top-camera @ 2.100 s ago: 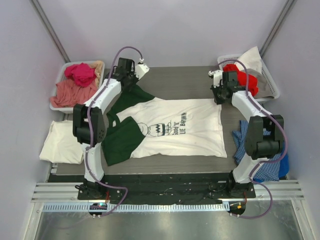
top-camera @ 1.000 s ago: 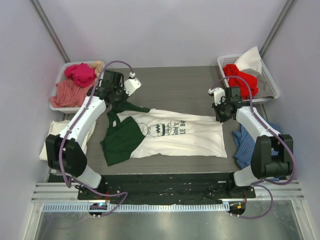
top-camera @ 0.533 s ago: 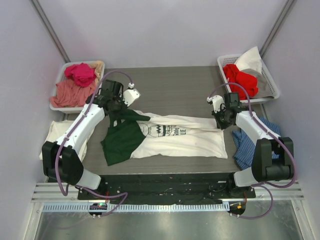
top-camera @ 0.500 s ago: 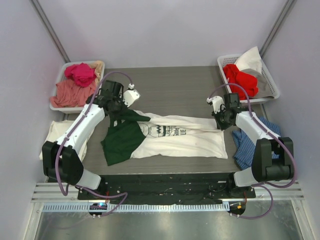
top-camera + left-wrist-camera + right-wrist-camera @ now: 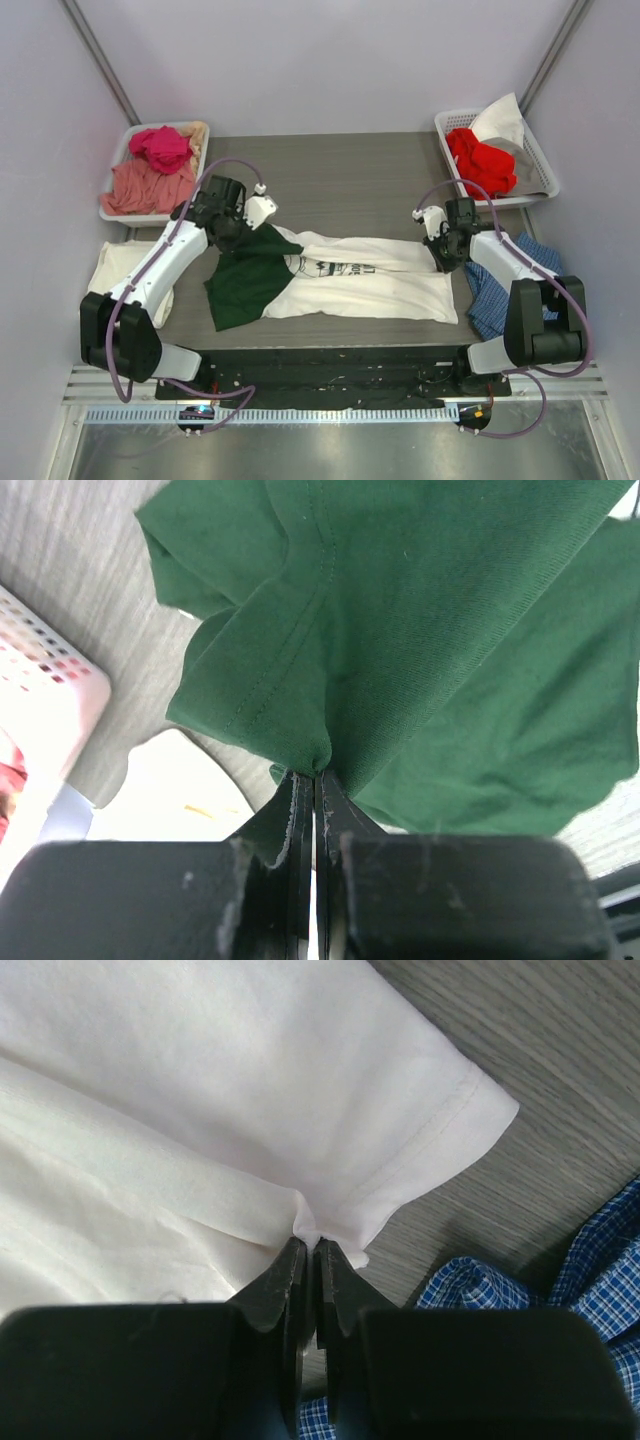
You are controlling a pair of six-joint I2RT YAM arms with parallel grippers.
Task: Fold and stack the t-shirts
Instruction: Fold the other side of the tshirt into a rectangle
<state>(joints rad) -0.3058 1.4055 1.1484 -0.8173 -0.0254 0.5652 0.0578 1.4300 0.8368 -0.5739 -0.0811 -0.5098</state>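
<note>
The white printed t-shirt [image 5: 375, 288] lies across the middle of the table, its far edge doubled over toward the near side. Its dark green sleeves and shoulders are at its left end. My left gripper [image 5: 243, 232] is shut on a bunched fold of the green part, and only green cloth shows at its tips [image 5: 316, 773]. At the white shirt's right end, my right gripper [image 5: 440, 262] pinches the hem corner [image 5: 400, 1150] between its tips [image 5: 311, 1243]. A cream t-shirt [image 5: 118, 282] lies flat at the table's left edge.
A white basket [image 5: 118, 160] at the back left holds pink and red garments. Another basket [image 5: 540, 160] at the back right holds a red garment and pale cloth. A blue checked cloth [image 5: 497, 300] lies crumpled right of the white shirt, close under my right gripper [image 5: 600, 1280].
Both grippers have come toward the near edge, carrying the far edge of the shirt with them. The white shirt has narrowed into a long folded band.
</note>
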